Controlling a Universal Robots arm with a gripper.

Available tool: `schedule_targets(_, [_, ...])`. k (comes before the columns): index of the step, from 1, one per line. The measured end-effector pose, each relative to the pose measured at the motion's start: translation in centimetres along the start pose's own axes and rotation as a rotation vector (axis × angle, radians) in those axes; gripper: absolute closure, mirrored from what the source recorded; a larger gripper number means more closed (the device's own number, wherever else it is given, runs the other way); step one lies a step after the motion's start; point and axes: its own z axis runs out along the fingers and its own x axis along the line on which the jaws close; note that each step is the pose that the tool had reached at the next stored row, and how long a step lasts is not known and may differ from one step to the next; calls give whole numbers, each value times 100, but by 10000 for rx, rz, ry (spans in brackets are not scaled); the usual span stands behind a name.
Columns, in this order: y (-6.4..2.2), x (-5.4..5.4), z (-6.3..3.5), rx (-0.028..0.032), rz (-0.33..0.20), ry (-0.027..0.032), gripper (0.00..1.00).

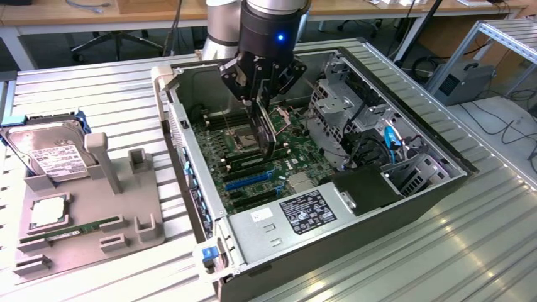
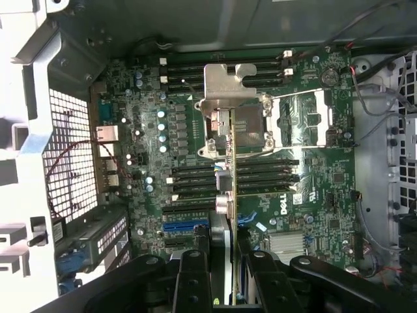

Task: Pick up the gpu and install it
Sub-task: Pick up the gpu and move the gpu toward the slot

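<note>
Arm segment [image 1: 220, 31]: grey-silver cylinder. Wrist housing [image 1: 273, 25]: black, round, blue indicator light [image 1: 281, 38] lit. Gripper [image 1: 263, 94]: black linkage fingers [image 2: 192, 287], round pivot screws [image 2: 301, 262] noted at joints.

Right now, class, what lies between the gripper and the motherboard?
The gpu: clamped edge-on in the gripper, it hangs over the motherboard, as the exterior view shows.

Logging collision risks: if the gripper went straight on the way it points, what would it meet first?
Likely the motherboard: the gripper holds the gpu edge-on above it, so the card's lower edge would land near the CPU socket, though depth is unclear.
</note>
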Motion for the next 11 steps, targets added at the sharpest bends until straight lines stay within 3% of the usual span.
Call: schedule_targets(11, [5, -75, 18, 1, 0, 0, 73])
